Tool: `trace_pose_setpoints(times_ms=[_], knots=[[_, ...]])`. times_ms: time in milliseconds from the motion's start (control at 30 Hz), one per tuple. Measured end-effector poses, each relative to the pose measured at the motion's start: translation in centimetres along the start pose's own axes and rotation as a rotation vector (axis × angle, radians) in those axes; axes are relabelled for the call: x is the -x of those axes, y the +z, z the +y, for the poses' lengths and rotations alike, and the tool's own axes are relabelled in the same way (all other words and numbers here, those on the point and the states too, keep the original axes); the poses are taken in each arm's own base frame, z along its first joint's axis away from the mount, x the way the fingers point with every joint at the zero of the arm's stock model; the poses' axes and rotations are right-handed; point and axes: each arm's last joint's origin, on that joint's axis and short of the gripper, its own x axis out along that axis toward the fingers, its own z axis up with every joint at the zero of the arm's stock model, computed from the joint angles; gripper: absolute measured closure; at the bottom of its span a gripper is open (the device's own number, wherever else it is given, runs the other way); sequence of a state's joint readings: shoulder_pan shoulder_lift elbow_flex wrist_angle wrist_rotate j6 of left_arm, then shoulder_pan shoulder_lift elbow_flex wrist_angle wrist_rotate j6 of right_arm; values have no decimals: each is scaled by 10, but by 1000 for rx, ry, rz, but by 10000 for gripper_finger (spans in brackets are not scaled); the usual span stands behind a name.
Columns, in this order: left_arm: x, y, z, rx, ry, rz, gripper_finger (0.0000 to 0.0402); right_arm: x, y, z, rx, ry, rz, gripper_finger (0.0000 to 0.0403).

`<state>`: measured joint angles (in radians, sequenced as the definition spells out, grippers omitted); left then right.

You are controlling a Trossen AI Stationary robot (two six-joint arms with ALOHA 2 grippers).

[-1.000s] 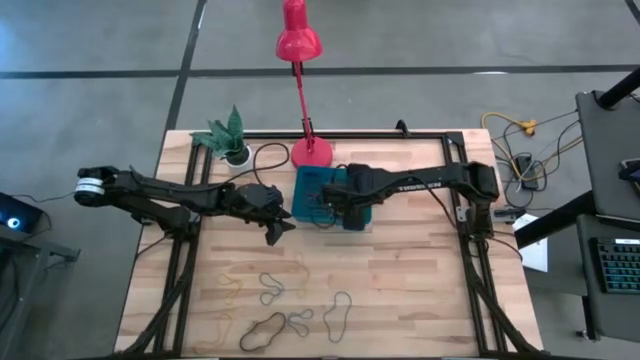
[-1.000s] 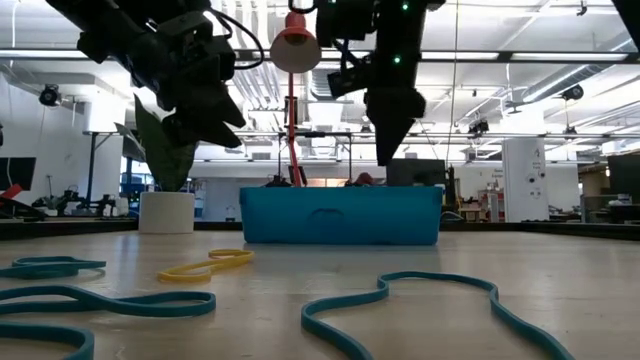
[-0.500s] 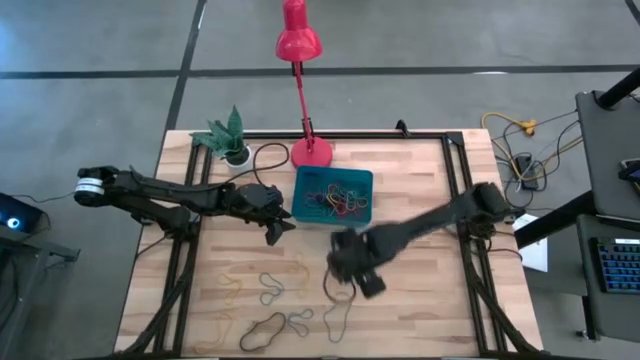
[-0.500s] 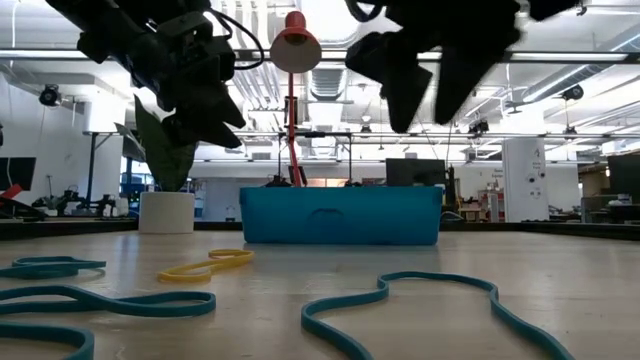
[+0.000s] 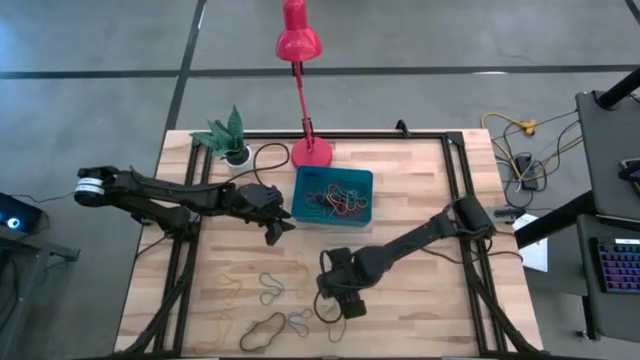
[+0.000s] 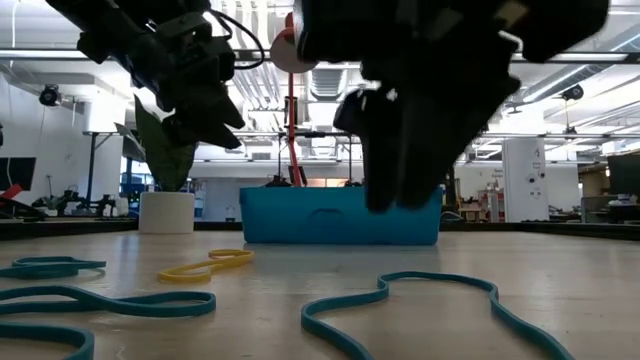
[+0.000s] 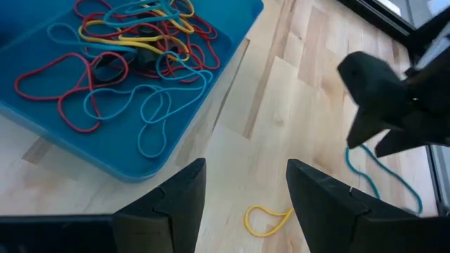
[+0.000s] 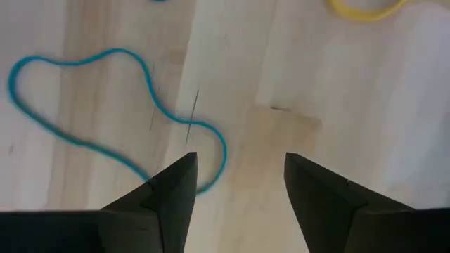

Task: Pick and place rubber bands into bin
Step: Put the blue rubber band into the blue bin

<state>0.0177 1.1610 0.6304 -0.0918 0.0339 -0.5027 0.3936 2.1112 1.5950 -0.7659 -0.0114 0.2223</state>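
1. Rubber bands: right gripper (image 8: 239, 186), fingers apart and empty, hangs over a blue band (image 8: 133, 126) on the table (image 5: 420, 300).
2. Left gripper (image 7: 242, 193), fingers apart, hovers beside the bin (image 5: 362, 180).
3. More bands (image 7: 133, 49) lie inside the bin.

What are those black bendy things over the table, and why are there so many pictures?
They are two robot arms with pinchers. One picture looks down from above, one looks across the wooden table, and each arm carries its own camera. The right gripper hangs open and empty over a blue rubber band. The left gripper waits open beside the blue bin, which already holds a tangle of rubber bands. More bands lie loose on the table. A red lamp and a small plant stand at the back.
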Motion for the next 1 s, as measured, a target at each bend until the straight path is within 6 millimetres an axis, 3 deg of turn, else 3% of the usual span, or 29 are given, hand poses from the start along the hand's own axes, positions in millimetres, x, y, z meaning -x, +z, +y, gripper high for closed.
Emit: trace_pose_setpoints(times_ms=[133, 367, 1000], knots=[[0, -1, -1, -42, -25, 18, 219, -15, -1, 10, -35, -7, 23, 204], [0, -1, -1, -47, -36, 28, 219, -24, -1, 18, -76, -37, 7, 225], [0, -6, 1, -42, -50, 93, 219, -47, -7, 26, -75, -66, 44, 350]])
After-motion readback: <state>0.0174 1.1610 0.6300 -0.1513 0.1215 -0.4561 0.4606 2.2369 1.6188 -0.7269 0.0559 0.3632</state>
